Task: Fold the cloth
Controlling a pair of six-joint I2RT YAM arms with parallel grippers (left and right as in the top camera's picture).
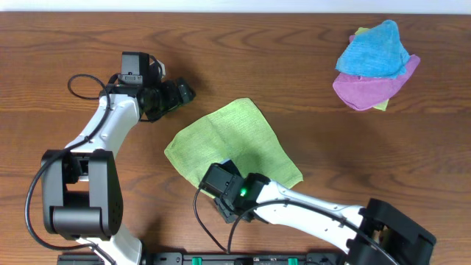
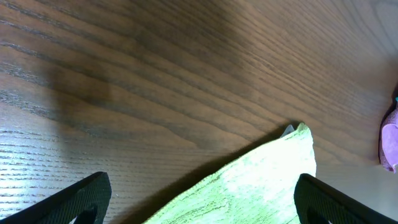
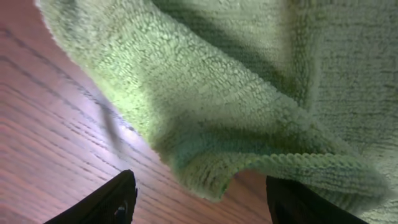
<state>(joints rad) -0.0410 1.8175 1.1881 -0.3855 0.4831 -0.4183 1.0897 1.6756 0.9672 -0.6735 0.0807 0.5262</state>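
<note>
The lime-green cloth (image 1: 232,143) lies spread like a diamond in the middle of the table. My left gripper (image 1: 182,93) hovers open off its upper-left edge. In the left wrist view both fingers (image 2: 81,199) stand wide apart, and the cloth (image 2: 249,180) runs up to a corner with a small white tag (image 2: 287,130). My right gripper (image 1: 224,180) sits at the cloth's near edge. It is open, and a rumpled, lifted hem of the cloth (image 3: 249,124) droops between its fingertips (image 3: 106,205) without being clamped.
A bright blue cloth (image 1: 372,50) lies heaped on a purple cloth (image 1: 375,87) at the far right, with a yellow-green scrap (image 1: 359,33) showing under them. The purple cloth (image 2: 390,146) also peeks in at the right edge of the left wrist view. Bare wood surrounds the green cloth.
</note>
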